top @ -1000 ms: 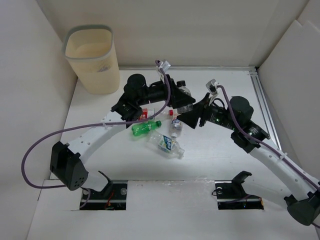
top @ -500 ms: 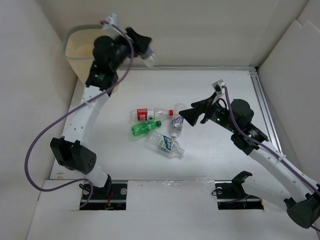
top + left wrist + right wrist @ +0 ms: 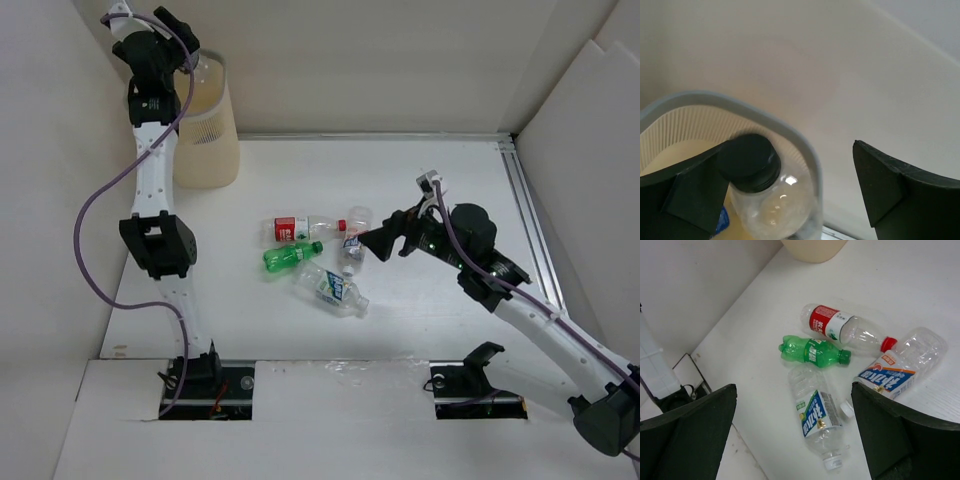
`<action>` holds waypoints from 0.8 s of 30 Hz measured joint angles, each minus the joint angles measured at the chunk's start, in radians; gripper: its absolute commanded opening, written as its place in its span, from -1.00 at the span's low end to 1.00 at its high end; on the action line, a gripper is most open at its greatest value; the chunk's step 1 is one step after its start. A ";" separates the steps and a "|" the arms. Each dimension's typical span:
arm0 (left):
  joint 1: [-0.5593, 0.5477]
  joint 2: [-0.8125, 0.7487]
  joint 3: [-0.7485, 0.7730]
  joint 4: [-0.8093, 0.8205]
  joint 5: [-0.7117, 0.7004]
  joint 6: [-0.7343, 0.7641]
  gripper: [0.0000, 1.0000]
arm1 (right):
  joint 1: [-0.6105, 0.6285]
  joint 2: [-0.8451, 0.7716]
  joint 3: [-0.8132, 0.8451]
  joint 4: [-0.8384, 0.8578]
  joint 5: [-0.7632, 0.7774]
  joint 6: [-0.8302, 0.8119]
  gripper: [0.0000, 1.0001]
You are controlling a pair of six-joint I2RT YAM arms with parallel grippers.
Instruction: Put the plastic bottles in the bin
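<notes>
Clear, round black-capped bottle point(image 3: 765, 205) above ribbed cream bin point(image 3: 690, 125); left end effector point(image 3: 790, 170), right end effector point(image 3: 794, 390) wide open

White table point(image 3: 420, 300), plain white panel walls point(image 3: 400, 60) all round; even, soft light.

Changes since the earlier views. The left arm, formerly high above the bottles at the table's centre, now stands raised at the far left corner, with the left gripper point(image 3: 788, 186) above the bin point(image 3: 806, 150). Its jaws, formerly closed on the black-capped bottle point(image 3: 749, 162), now stand parted; the bottle leans on one finger only, over the bin's mouth near the rim, and is gone from the table. The right gripper point(image 3: 368, 240) now has its jaws spread wide above the remaining bottles. The red-labelled bottle point(image 3: 290, 228), earlier partly hidden by the left arm, now lies in full view.
</notes>
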 measured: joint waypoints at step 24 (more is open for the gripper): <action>-0.021 -0.671 -0.519 -0.027 0.187 0.088 1.00 | 0.062 0.700 0.230 -0.225 0.466 0.203 0.98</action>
